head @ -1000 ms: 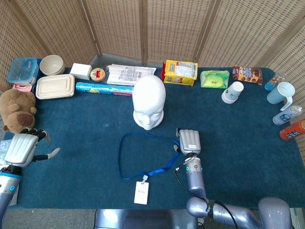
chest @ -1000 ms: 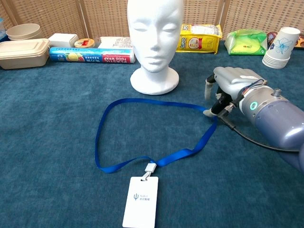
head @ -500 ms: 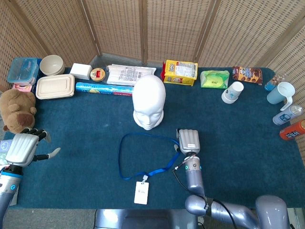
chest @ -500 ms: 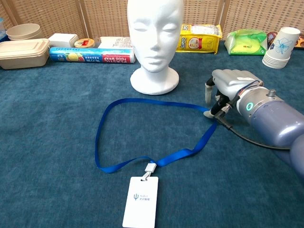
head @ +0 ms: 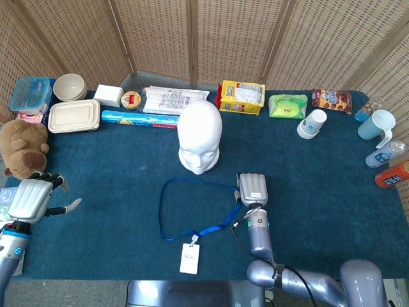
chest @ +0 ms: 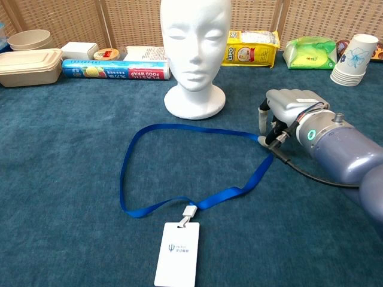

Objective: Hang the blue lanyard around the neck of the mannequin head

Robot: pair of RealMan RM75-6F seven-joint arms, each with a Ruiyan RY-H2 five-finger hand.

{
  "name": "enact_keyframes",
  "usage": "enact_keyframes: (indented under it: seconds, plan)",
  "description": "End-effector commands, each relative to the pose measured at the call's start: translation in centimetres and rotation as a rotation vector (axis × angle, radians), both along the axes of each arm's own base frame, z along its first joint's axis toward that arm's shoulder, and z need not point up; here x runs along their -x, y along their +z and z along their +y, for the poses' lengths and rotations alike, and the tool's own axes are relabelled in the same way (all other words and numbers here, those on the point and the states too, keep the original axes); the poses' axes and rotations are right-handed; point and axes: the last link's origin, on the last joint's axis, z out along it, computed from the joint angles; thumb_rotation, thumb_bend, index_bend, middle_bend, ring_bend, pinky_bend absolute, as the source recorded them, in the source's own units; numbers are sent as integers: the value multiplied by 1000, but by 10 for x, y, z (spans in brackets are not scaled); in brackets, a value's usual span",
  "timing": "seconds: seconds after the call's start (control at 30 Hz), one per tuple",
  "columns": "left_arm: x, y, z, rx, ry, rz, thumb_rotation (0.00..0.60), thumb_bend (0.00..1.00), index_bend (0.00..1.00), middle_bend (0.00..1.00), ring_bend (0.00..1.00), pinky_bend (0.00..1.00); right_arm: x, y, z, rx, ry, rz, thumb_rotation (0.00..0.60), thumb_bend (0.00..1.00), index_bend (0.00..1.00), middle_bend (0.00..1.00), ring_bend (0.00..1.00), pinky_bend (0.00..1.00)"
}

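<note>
The blue lanyard (head: 163, 214) (chest: 179, 127) lies in a loop on the blue table in front of the white mannequin head (head: 200, 136) (chest: 195, 48). Its white badge (head: 189, 258) (chest: 178, 253) rests near the front edge. My right hand (head: 253, 189) (chest: 290, 107) sits at the loop's right bend, fingers curled down and pinching the strap against the cloth. At the far left edge my left hand (head: 30, 199) rests with its fingers apart, holding nothing; only the head view shows it.
Along the back stand a foil box (head: 137, 119), food containers (head: 73, 116), a yellow packet (head: 241, 96) and a green pack (head: 287, 105). Paper cups (head: 312, 123), a mug (head: 377, 125) and bottles (head: 388, 163) are at the right. A teddy bear (head: 24, 148) sits at the left.
My right hand has closed slightly at the strap's bend. The lanyard loop and my left hand stay where they were.
</note>
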Motion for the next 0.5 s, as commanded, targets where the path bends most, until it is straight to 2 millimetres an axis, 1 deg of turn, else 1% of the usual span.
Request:
enact_keyframes:
  seconds: [0.03, 0.5]
  plan:
    - [1, 0, 0, 1, 2, 0, 260, 200, 538, 507, 471, 368, 0, -1, 0, -5, -2, 5, 550, 402, 499, 889, 1000, 1000]
    - [2, -2, 0, 7, 8, -7, 262, 201, 538, 507, 471, 368, -1, -5, -1, -20, -6, 25, 552, 445, 516, 889, 1000, 1000]
